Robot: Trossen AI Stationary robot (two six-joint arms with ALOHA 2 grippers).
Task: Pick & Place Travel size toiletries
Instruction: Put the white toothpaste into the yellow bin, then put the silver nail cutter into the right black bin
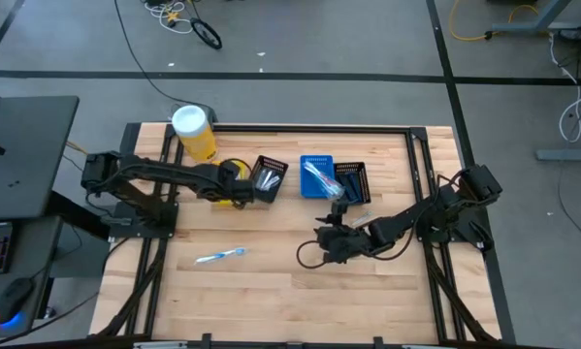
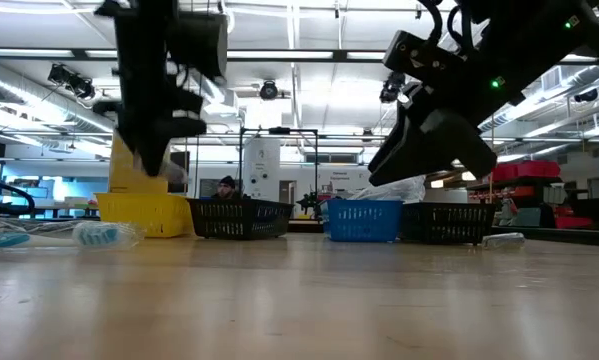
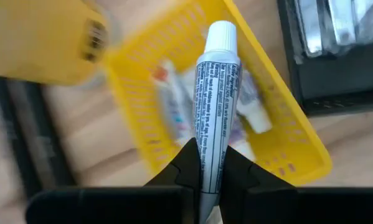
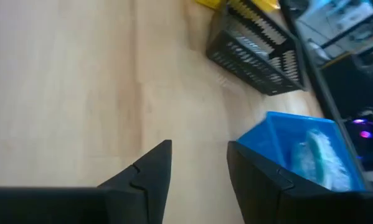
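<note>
My left gripper (image 3: pixel 210 163) hovers over the yellow bin (image 3: pixel 192 93) at the table's far left, shut on a small white and silver tube (image 3: pixel 214 106). Several more tubes lie in that bin. A light-blue wrapped toothbrush (image 1: pixel 220 256) lies flat on the wood near the table's left middle. My right gripper (image 4: pixel 198 155) stands open above bare wood at mid-table (image 1: pixel 331 225), just short of the blue bin (image 4: pixel 298 149), with nothing between its fingers. That bin holds wrapped toothbrushes. My left gripper pinches the tube's lower body (image 3: pixel 210 155), near its flat end, between the two fingers. The fingers slant down from the near left, in line with the tube. The tube sticks out past the fingertips, white cap (image 3: pixel 221 34) foremost, clear above the yellow bin.
A tall yellow canister with a white lid (image 1: pixel 195 131) stands behind the yellow bin. A black bin (image 1: pixel 269 177) lies between the yellow and blue bins, and another (image 1: pixel 355 182) lies right of the blue one. The near half of the table is open wood.
</note>
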